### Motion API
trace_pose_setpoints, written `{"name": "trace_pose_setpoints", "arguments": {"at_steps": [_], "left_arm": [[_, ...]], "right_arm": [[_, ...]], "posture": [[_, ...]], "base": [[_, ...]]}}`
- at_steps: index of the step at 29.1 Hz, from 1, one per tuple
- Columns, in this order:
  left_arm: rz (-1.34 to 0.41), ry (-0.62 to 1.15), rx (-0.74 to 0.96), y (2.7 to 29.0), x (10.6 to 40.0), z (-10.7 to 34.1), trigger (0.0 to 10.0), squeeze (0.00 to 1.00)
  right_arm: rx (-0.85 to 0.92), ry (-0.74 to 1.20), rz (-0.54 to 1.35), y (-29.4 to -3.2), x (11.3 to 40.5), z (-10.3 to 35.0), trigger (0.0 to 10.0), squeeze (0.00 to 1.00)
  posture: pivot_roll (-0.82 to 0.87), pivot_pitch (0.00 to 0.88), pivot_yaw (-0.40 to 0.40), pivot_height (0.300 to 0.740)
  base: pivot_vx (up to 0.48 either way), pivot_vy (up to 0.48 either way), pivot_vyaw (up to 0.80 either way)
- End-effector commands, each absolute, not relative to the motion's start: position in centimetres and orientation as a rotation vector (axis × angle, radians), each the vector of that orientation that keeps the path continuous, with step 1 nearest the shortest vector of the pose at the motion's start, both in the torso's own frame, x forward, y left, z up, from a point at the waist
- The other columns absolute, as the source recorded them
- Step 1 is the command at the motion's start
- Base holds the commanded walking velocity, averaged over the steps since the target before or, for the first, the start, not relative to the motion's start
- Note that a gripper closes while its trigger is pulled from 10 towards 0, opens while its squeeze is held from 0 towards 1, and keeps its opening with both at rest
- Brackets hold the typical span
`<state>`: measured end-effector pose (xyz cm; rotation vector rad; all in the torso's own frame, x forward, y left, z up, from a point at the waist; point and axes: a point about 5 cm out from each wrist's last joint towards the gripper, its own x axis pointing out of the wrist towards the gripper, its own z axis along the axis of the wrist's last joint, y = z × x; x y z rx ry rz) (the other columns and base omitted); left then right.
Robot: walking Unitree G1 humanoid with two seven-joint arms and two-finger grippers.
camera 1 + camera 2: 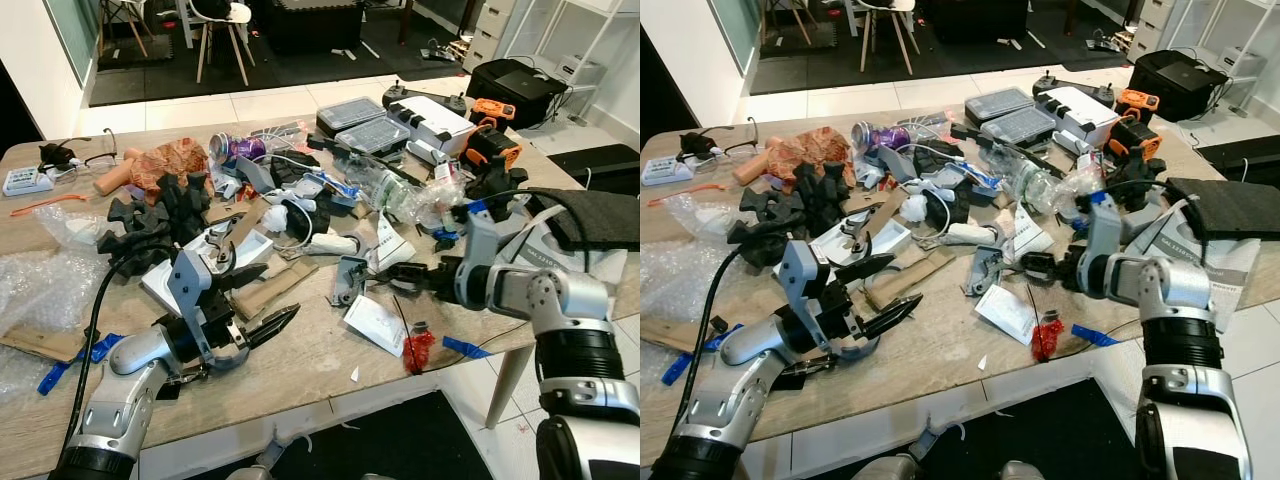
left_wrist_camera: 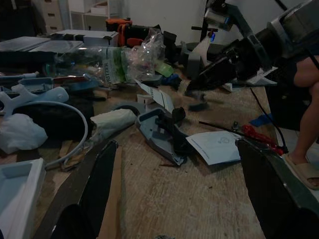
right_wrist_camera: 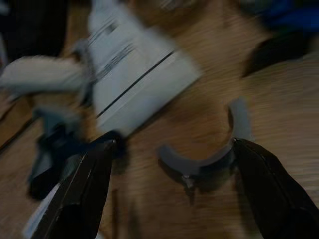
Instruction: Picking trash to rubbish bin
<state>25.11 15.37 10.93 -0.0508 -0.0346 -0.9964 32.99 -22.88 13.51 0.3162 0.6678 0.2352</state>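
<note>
Mixed clutter covers the wooden table (image 1: 310,360). My right gripper (image 1: 388,272) hovers low over it near the right front, open. In the right wrist view a small grey curved plastic piece (image 3: 209,162) lies on the wood between its fingers, beside a folded white leaflet (image 3: 134,74). My left gripper (image 1: 268,298) is open above bare wood at the front left and points toward a grey plastic bracket (image 2: 159,130) and a white paper slip (image 1: 375,322). Other trash includes a red scrap (image 1: 418,348), a crushed clear bottle (image 1: 395,190) and a purple can (image 1: 235,148).
Bubble wrap (image 1: 40,290) lies at the left edge, with black foam shapes (image 1: 150,215) behind my left arm. Grey cases (image 1: 360,125) and an orange tool (image 1: 490,145) stand at the back right, and a black pad (image 1: 600,215) at the right. A person's leg (image 2: 305,114) is beside the table.
</note>
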Motion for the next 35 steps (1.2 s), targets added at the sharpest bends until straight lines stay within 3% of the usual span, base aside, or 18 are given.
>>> {"name": "trace_pose_setpoints", "arguments": {"at_steps": [1, 12, 35], "left_arm": [[-0.999, -0.021, -0.062, 15.5, 24.9, 10.4, 10.0, 0.0], [-1.004, -0.027, -0.068, 15.1, 24.9, 10.3, 10.0, 0.0], [-1.003, -0.03, -0.076, 15.3, 25.0, 10.5, 10.0, 0.0]], "right_arm": [[0.309, 0.659, 0.207, -23.4, 33.3, 14.2, 10.0, 0.0], [0.227, 0.731, 0.149, -24.0, 32.7, 14.5, 10.0, 0.0], [0.323, 0.851, 0.068, -24.7, 31.8, 11.0, 10.0, 0.0]], "posture": [[0.02, 0.0, -0.001, 0.74], [0.02, 0.0, -0.004, 0.74], [0.02, 0.0, -0.004, 0.74]], "base": [[0.0, 0.0, 0.0], [0.0, 0.0, 0.0], [0.0, 0.0, 0.0]]}}
